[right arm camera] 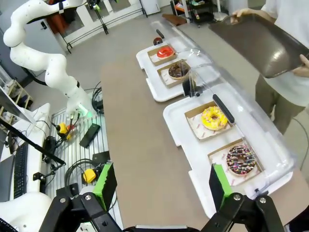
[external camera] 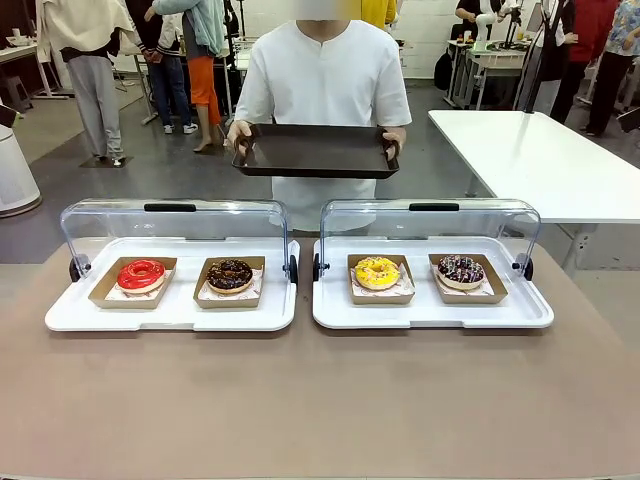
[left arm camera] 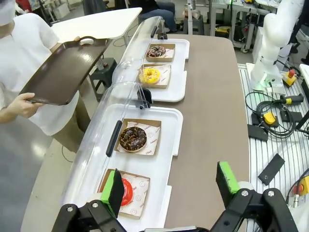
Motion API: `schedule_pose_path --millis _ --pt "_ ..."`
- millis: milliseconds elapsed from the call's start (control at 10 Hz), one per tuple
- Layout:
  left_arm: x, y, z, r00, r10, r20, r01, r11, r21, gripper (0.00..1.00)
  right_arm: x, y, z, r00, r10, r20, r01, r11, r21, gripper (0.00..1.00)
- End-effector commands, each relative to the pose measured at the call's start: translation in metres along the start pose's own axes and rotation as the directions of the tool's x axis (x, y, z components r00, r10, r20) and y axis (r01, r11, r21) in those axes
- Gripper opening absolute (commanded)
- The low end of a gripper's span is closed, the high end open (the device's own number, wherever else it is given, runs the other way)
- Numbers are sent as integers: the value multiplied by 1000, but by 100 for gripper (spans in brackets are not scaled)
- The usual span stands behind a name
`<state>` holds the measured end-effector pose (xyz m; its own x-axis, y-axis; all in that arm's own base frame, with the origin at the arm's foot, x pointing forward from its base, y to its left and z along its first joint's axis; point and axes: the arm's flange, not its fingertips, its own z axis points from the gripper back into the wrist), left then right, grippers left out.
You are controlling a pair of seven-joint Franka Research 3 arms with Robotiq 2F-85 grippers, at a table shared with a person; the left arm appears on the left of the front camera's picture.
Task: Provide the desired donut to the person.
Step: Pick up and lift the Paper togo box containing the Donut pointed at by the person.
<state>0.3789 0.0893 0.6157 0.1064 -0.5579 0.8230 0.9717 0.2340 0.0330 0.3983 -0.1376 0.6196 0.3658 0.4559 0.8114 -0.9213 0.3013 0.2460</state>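
The left gripper (left arm camera: 170,186) is hanging over the near left corner of the brown table (external camera: 320,400) with its green-padded fingers spread wide and gripping nothing. The right gripper (right arm camera: 161,186) is doing the same over the near right corner, also gaping and empty.

Towards the table's far edge, two white plastic serving trays are sitting side by side. On the left white tray (external camera: 170,320), a glossy red ring donut (external camera: 141,273) is lying by the left edge and a chocolate sprinkled donut (external camera: 230,275) by the right edge. On the right white tray (external camera: 430,320), a yellow iced donut (external camera: 377,271) is lying by the left edge and a dark donut with pale sprinkles (external camera: 460,269) by the right. Each is resting in its own brown cardboard holder.

The clear domed covers (external camera: 170,222) are standing rolled back along the trays' far edges.

Beyond the table, the person in the white shirt (external camera: 325,70) is holding a dark rectangular tray (external camera: 315,150) with both hands and pointing at nothing, so picking the wrong donut is looking like the main risk. Pinching the icing instead of the cardboard is likely to squash or smear it. A holder gripped by one edge may tip and spill its donut. A reach across may clip a cover, and a hand-held tray may be wobbling at release.
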Motion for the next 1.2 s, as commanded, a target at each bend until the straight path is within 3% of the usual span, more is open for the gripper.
schedule_pose_path --millis 0,1100 --pt "-4 -3 -2 1000 -25 -16 25 999 36 100 0 1 2 1000 2 5 -2 1000 3 100" --pt "0 0 0 1000 0 0 0 1000 0 100 0 1 2 1000 2 5 -2 1000 3 100"
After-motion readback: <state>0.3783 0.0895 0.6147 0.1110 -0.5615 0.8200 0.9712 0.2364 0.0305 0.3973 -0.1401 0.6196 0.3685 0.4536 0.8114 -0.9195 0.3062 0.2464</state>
